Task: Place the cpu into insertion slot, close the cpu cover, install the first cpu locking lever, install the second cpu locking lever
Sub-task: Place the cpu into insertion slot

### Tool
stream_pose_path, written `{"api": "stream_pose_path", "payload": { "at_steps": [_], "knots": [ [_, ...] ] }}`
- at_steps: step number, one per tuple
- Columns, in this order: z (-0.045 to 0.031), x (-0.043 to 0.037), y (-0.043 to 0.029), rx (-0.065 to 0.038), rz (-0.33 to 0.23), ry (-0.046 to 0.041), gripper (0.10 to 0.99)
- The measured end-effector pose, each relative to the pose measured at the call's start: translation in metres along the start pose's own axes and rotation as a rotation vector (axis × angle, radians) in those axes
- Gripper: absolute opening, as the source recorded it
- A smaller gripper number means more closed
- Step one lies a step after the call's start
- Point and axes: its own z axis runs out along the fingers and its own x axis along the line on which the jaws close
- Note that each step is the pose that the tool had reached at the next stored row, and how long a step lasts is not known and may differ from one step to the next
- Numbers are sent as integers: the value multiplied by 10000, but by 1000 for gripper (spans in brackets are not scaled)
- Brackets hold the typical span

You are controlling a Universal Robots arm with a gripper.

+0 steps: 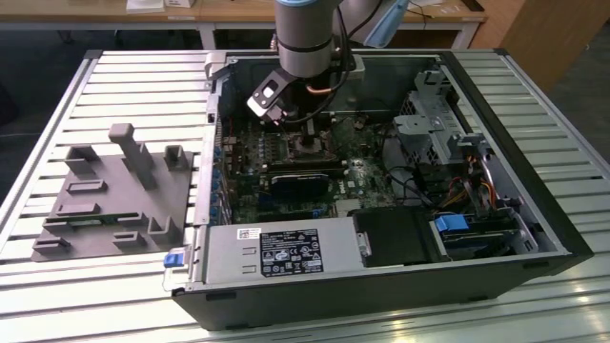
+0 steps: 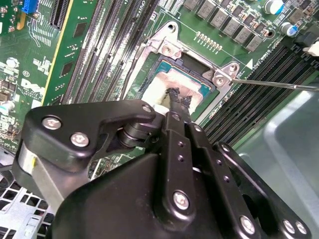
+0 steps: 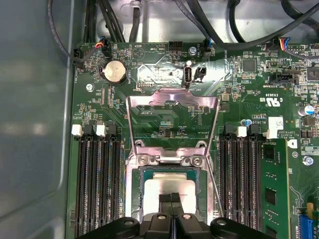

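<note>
The cpu (image 3: 169, 183) lies flat in the insertion slot (image 3: 132, 191), pale face up; in the second wrist view the cpu (image 2: 188, 81) sits inside the slot's dark frame (image 2: 168, 60). My gripper (image 3: 171, 197) has its fingertips pressed together, down on the chip's face, also seen in the second wrist view (image 2: 174, 94). The cpu cover (image 3: 172, 96) stands swung open behind the slot. A thin locking lever (image 2: 279, 84) sticks out free beside the socket. In the exterior view my gripper (image 1: 307, 132) hangs over the slot (image 1: 307, 148) inside the open case.
Memory slots (image 3: 97, 184) flank the socket on both sides. A grey power supply box (image 1: 276, 250) fills the case's near edge, a drive cage (image 1: 438, 121) its right in the exterior view. A grey fixture plate (image 1: 114, 193) lies left of the case.
</note>
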Motion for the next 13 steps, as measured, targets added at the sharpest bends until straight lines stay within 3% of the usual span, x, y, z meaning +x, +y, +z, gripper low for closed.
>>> {"api": "stream_pose_path", "payload": {
  "at_steps": [7,13],
  "knots": [
    [-3,0,24,1,0,-3,106],
    [-105,4,34,1,0,-2,106]
  ]
}}
